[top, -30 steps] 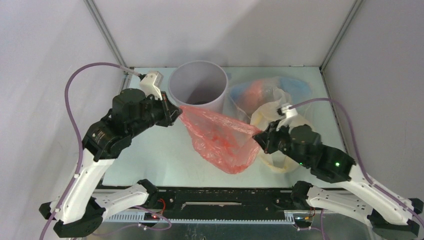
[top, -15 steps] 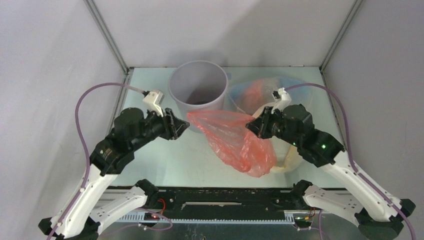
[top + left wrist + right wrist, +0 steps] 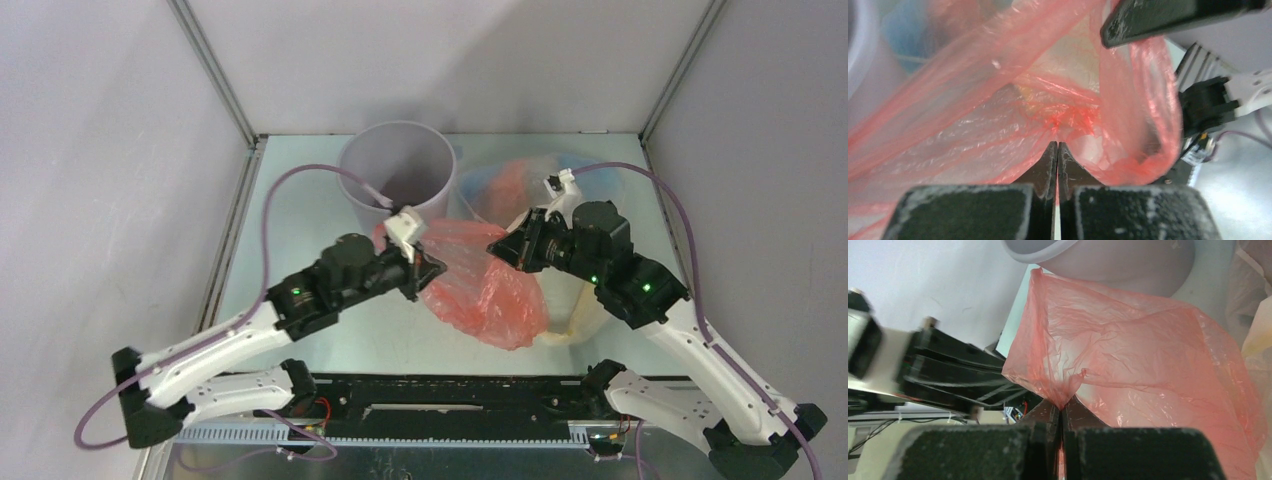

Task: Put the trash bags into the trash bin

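The red-pink trash bag (image 3: 487, 298) hangs from my right gripper, just in front of the light-grey trash bin (image 3: 397, 172). My left gripper (image 3: 432, 268) is shut but empty, in front of the bag; in the left wrist view the jaws (image 3: 1057, 146) have red film (image 3: 998, 125) behind them. My right gripper (image 3: 497, 248) is shut on the bag's right edge, and its wrist view shows the pinch (image 3: 1063, 407) on the bag (image 3: 1128, 355) below the bin (image 3: 1108, 262). The pale yellow bag (image 3: 573, 322) and the light blue bag (image 3: 478, 185) lie behind the right arm, partly hidden.
A second red-pink bag (image 3: 515, 180) sits in the pile to the right of the bin. Grey walls and metal frame posts (image 3: 212, 70) close in the table (image 3: 290, 200). The left arm's purple cable (image 3: 300, 175) arcs beside the bin. The arm bases are at the near edge.
My left gripper has swung right from the bin's left side to the middle, close to the right gripper. The red-pink bag, once stretched wide, now hangs bunched from the right gripper.
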`<action>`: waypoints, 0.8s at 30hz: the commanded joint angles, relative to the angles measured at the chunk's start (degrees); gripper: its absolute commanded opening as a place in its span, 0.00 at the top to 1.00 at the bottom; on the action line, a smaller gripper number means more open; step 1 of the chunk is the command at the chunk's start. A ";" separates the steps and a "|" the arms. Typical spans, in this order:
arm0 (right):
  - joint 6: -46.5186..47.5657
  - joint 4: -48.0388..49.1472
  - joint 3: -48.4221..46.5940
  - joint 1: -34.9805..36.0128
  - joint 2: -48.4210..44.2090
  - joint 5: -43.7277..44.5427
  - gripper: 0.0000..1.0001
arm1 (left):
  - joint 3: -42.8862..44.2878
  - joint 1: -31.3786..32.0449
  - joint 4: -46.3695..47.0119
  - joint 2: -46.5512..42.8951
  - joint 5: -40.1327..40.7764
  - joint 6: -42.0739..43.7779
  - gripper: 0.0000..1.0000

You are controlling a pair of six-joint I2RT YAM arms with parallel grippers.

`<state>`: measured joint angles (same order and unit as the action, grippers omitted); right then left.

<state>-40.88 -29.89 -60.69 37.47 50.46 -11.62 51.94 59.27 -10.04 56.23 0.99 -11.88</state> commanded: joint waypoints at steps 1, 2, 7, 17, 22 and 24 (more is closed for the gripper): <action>-0.86 0.49 -1.16 -1.26 -2.47 -5.46 1.00 | -1.23 1.95 15.72 5.49 4.09 11.62 1.00; -0.87 0.29 -1.19 -1.46 -2.86 -6.44 1.00 | -1.23 1.90 17.54 7.05 3.61 14.06 1.00; -1.15 -0.64 -1.19 -2.41 -4.35 -9.85 1.00 | -3.29 1.99 27.64 13.78 0.63 21.06 1.00; -5.79 5.61 -1.25 -5.68 -6.09 -19.91 1.00 | -9.72 3.57 31.84 18.26 4.05 28.62 1.00; -8.04 9.02 -1.25 -5.73 -5.90 -22.55 1.00 | -5.07 4.45 17.44 20.95 8.49 30.25 1.00; -8.18 9.05 -2.30 -5.67 -5.17 -22.80 1.00 | -0.55 4.63 9.82 23.43 11.66 29.16 1.00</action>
<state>-47.11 -25.50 -60.69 31.99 44.86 -30.50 43.97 63.18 11.99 76.31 6.28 15.70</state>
